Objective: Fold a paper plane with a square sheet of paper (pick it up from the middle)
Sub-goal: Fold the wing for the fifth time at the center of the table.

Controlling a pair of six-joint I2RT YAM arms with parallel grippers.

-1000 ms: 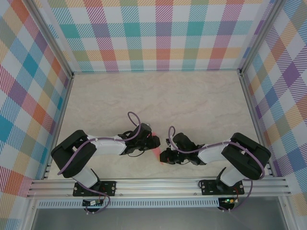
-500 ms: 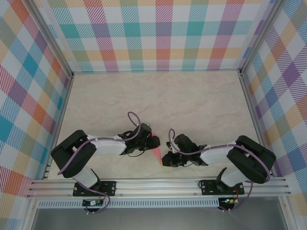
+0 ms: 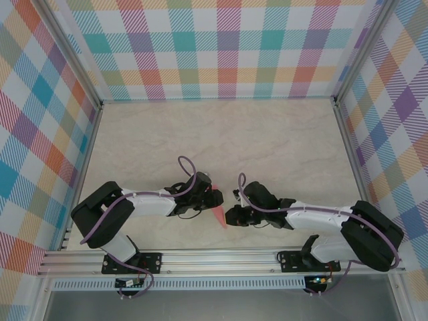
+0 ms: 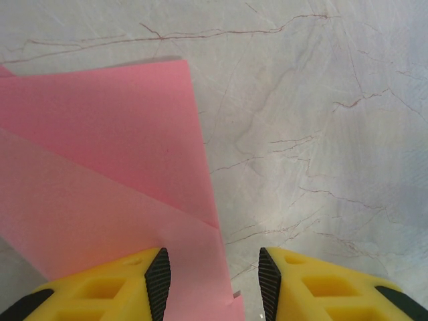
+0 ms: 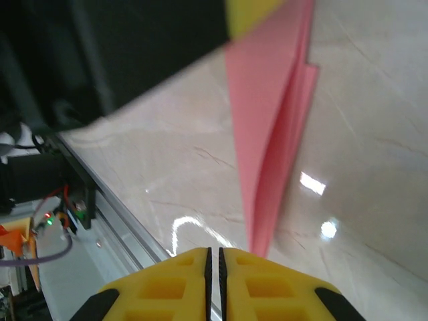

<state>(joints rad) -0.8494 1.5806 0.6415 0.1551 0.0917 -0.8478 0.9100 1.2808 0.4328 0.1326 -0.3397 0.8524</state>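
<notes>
The square sheet of paper is folded into a slim salmon-pink paper plane (image 3: 219, 215) lying on the marble table between my two grippers, its sharp tip toward the near edge. In the left wrist view its layered folds (image 4: 100, 174) run under my left finger and partway into the gap. My left gripper (image 3: 212, 198) (image 4: 214, 284) stands over the wide end with jaws apart, bare table showing beside the right pad (image 4: 269, 281). My right gripper (image 3: 229, 217) (image 5: 214, 257) is shut with nothing in it, just beside the paper's tip (image 5: 267, 134).
The aluminium rail (image 3: 221, 257) runs along the near edge, close behind the plane's tip, and shows in the right wrist view (image 5: 100, 180). Checkered walls (image 3: 227, 47) enclose the table on three sides. The left arm's dark body (image 5: 134, 47) looms above the paper.
My right arm has stretched out, its elbow swinging right and lower. Its gripper has lifted a little beside the tip. More of the pink tip now shows. The left arm has not moved.
</notes>
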